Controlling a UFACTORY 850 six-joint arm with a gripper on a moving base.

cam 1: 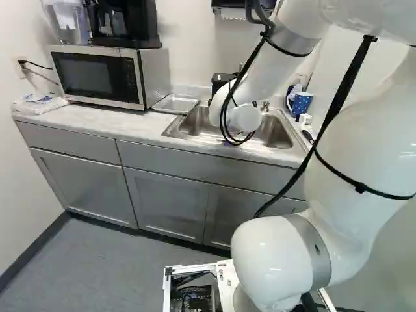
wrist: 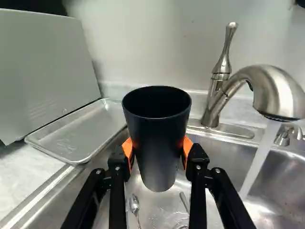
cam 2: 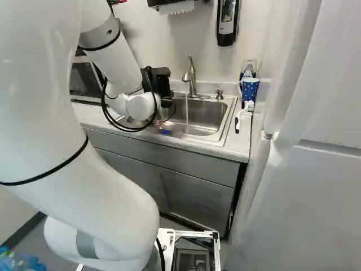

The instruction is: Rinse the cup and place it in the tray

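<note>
In the right base view the black gripper (cam 2: 163, 90) shows partly beyond the white wrist, over the sink. The wrist view has the gripper (wrist: 157, 147) shut on a black cup (wrist: 159, 143), its orange pads pressed to two sides. The cup stands upright, open top up, above the sink basin (wrist: 224, 162). Water (wrist: 260, 157) runs from the faucet (wrist: 276, 93) beside the cup, apart from it. A shallow metal tray (wrist: 78, 136) lies on the counter beside the sink, by the microwave, with nothing on it; the left base view also shows the tray (cam 1: 175, 103).
A spoon (wrist: 134, 205) and another metal utensil lie in the basin. The microwave (cam 1: 97, 75) stands beyond the tray. A blue dotted mug (cam 2: 249, 89) and a white brush (cam 2: 243, 114) are at the counter's other end. Cabinets (cam 1: 166, 201) stand below.
</note>
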